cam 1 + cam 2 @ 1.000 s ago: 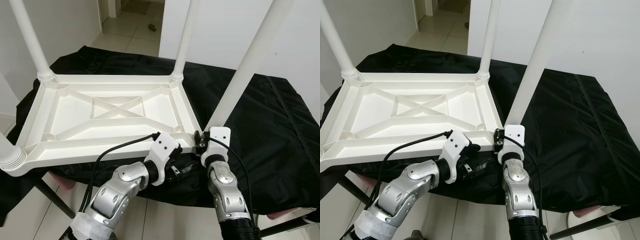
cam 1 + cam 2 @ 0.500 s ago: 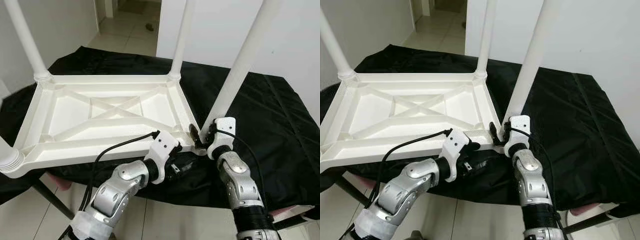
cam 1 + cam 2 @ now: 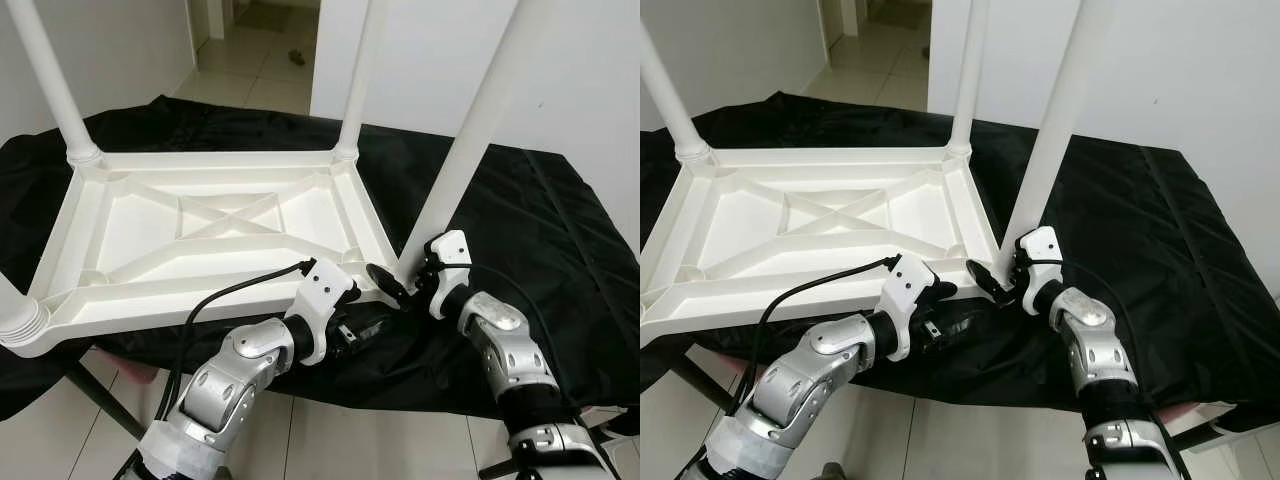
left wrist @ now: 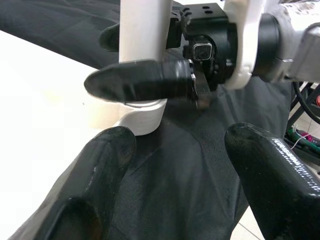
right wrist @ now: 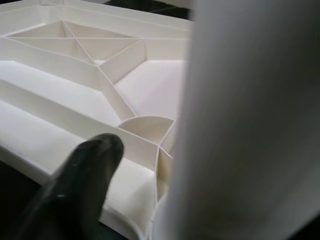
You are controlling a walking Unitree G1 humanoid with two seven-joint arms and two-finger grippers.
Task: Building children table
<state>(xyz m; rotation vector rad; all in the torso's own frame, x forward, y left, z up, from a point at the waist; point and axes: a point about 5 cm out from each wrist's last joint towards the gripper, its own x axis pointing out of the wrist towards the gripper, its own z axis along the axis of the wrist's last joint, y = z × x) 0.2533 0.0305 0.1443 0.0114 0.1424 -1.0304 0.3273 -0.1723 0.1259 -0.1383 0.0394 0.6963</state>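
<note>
A white plastic children's table (image 3: 200, 235) lies upside down on a surface draped in black cloth (image 3: 540, 230), its ribbed underside facing up. Its near long edge runs along the cloth's near edge. Legs stand upright at the far-left corner (image 3: 50, 80), the far-right corner (image 3: 362, 70) and the near-left corner (image 3: 18, 318).

The right gripper (image 3: 408, 282) is at the table's near-right corner, where the fourth leg (image 3: 470, 150) rises at a slight lean. One black finger (image 3: 385, 282) reaches across the near side of the leg's foot, and in the left wrist view a finger (image 4: 140, 81) stands in front of the leg just above the corner socket, with the other showing behind the leg. The fingers stand open on either side of the leg. In the right wrist view the leg (image 5: 250, 120) stands close against the camera, beside the ribbed underside (image 5: 100, 75).

The left gripper (image 4: 170, 165) sits just below the table's near edge, short of that corner, its two fingers spread apart over the cloth and holding nothing.
</note>
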